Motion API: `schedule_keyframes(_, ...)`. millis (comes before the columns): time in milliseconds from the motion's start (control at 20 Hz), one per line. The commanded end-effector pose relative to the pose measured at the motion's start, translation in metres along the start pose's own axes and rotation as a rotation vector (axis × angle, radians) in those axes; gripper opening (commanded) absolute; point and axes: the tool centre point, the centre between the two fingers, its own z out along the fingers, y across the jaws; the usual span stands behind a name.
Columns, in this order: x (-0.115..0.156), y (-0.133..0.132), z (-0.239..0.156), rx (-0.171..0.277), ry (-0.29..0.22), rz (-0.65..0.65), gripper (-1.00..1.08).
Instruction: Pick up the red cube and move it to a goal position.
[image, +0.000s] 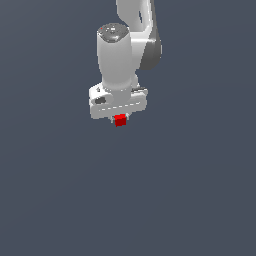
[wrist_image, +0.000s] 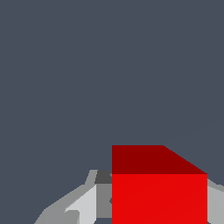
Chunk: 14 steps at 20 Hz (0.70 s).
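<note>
One pick looks done: gripper (image: 120, 119) is clamped on the red cube (image: 120, 120), which sits between the fingers (wrist_image: 85, 203) under the white hand. Left: carry to goal; no goal marker visible. Cube is tiny, plain, bright red, square in the grip.

White arm (image: 122, 50) over plain grey ground, tool (image: 120, 118) pointing down, red cube (image: 120, 120) clamped between its fingers

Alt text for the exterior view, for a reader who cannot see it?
A white robot arm's pincer grips a tiny red cube between its fingertips. The arm reaches down from the top of the picture against a plain dark grey-blue background.
</note>
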Motion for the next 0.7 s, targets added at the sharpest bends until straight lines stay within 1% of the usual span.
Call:
schedule_keyframes(0,-0.007,-0.004,-0.030,0.000,0.000,0.000,-1.00)
schedule_keyframes(350,-0.022,-0.012,-0.109,0.000,0.000,0.000,-1.00)
schedule_keyframes(650,-0.032,-0.018,-0.164,0.000,0.001,0.000,-1.00)
